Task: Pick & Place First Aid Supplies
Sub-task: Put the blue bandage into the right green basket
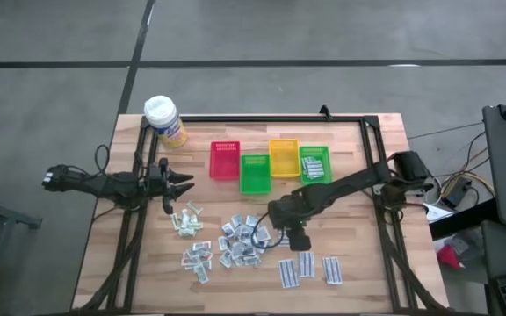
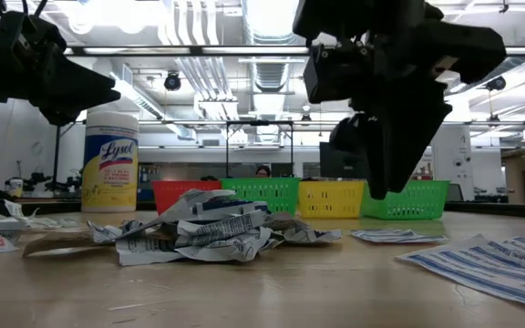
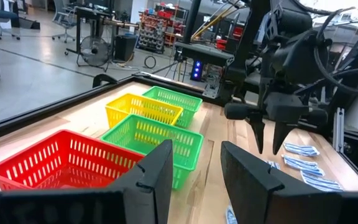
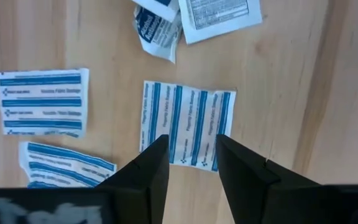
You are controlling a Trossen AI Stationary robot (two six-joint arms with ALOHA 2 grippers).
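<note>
The first aid supplies lie loose on the table: a crumpled pile of packets (image 1: 240, 241), pale sachets (image 1: 185, 219), silvery wrappers (image 1: 198, 261) and blue-striped strips (image 1: 308, 268). My right gripper (image 1: 297, 239) points straight down, open, hovering just above the table. One flat blue-striped packet (image 4: 185, 130) lies under its fingertips (image 4: 191, 168) without touching them. The low view shows this gripper (image 2: 386, 178) clear of the wood beside the pile (image 2: 212, 232). My left gripper (image 1: 181, 184) waits open at the table's left, level above the surface (image 3: 197, 168).
Red (image 1: 225, 160), green (image 1: 255, 174), yellow (image 1: 283, 158) and a second green bin (image 1: 314, 164) stand in a row at the far side; the last holds striped packets. A yellow wipes bottle (image 1: 165, 120) stands at the far left corner. A black frame rail (image 1: 262, 118) borders the table.
</note>
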